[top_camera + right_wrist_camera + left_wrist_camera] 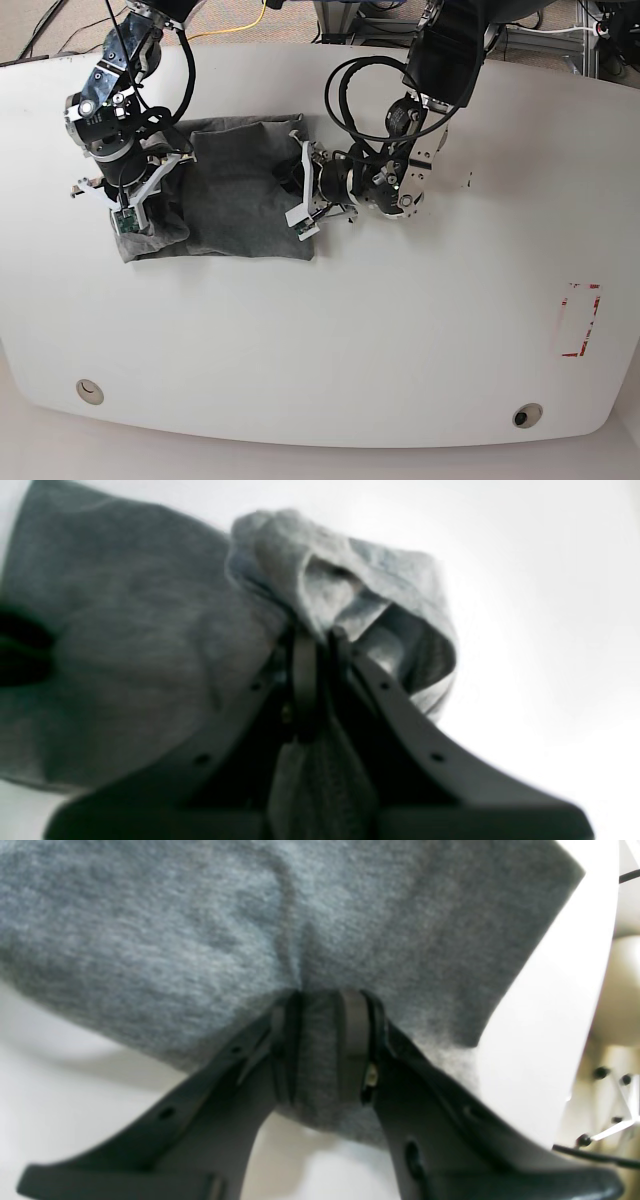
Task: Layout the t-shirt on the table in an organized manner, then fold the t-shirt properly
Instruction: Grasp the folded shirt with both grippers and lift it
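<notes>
While both clamp t-shirt (235, 205), left pincer (320, 1045), right pincer (315, 680)

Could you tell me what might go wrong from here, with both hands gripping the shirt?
1. The right hand pinches a bunched wad of the heather-grey cotton t-shirt, so a lift may carry extra layers and crease the fold.
2. The left hand holds only a small tuck at the edge, which could slip out.

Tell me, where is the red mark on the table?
In the base view, the red dashed mark sits near the table's right edge, far from the t-shirt on the left.
</notes>
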